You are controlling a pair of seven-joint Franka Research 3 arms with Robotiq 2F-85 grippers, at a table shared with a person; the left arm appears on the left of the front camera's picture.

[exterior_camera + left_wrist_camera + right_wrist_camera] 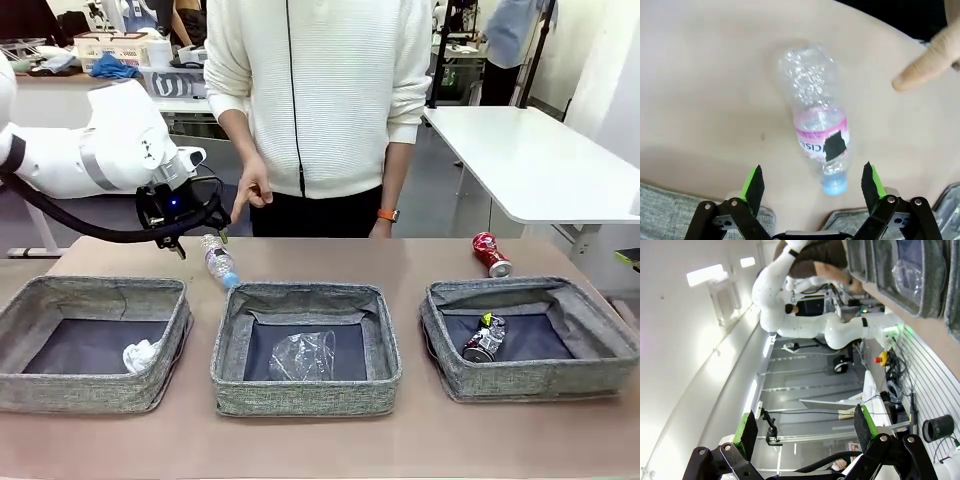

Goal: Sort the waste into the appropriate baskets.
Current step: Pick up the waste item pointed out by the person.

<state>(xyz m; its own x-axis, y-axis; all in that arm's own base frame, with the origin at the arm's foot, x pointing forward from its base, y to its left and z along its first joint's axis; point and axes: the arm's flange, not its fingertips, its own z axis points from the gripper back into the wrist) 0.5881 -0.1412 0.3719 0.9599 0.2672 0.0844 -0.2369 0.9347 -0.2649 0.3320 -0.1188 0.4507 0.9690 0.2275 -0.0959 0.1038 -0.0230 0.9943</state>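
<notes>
Left pincer (812,172) open over bottle (815,125), person's finger (920,72) near, basket (670,212) beside

Bare tan tabletop (705,100) lies open on both sides of the small clear plastic bottle with blue cap (817,130), inside the wide-spread fingers of the left gripper (812,171). The person's pointing hand (927,62) hangs near its far end. The soft grey woven walls of the left basket (90,288) and middle basket (305,293) hem its near side.

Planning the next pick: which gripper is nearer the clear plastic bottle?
Left. The left gripper hovers open right over the plastic bottle; the right gripper points away from the table.
</notes>
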